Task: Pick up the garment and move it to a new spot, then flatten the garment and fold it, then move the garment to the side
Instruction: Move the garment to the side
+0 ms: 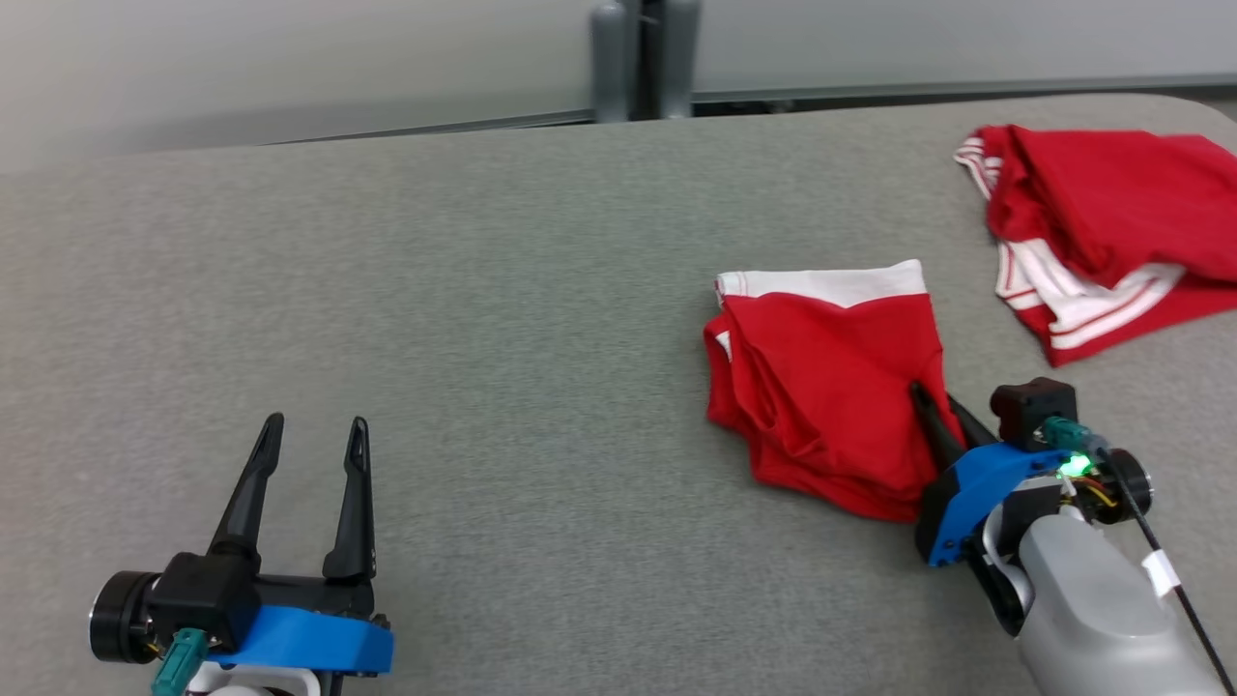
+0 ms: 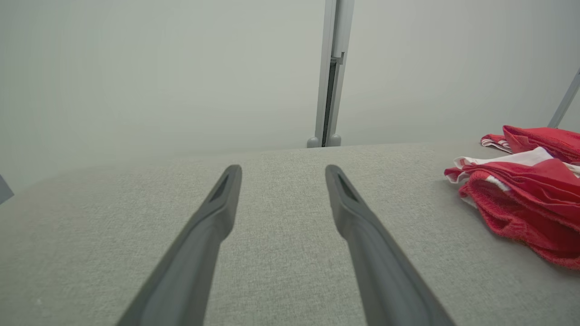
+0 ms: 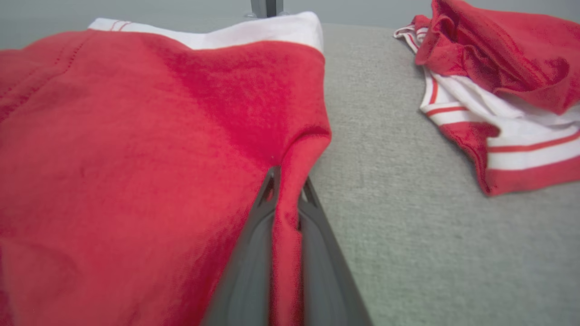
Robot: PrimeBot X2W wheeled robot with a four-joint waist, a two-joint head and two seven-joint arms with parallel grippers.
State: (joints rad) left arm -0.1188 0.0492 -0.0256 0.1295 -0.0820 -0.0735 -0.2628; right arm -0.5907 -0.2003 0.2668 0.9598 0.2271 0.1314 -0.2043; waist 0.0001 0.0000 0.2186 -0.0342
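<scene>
My right pincer (image 1: 933, 398) is pinching a ridge of cloth at the 4 o'clock edge of the folded red garment (image 1: 821, 387), which lies on the grey table (image 1: 483, 290) toward 3 o'clock. My left pincer (image 1: 317, 425) stands spread at 8 o'clock. A second red garment (image 1: 1102, 222) sits crumpled at 2 o'clock.

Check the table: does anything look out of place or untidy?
Nothing is spilled or damaged. One oddity: a second red-and-white garment lies crumpled at the far right of the table, apart from the red garment whose edge the right gripper pinches.
</scene>
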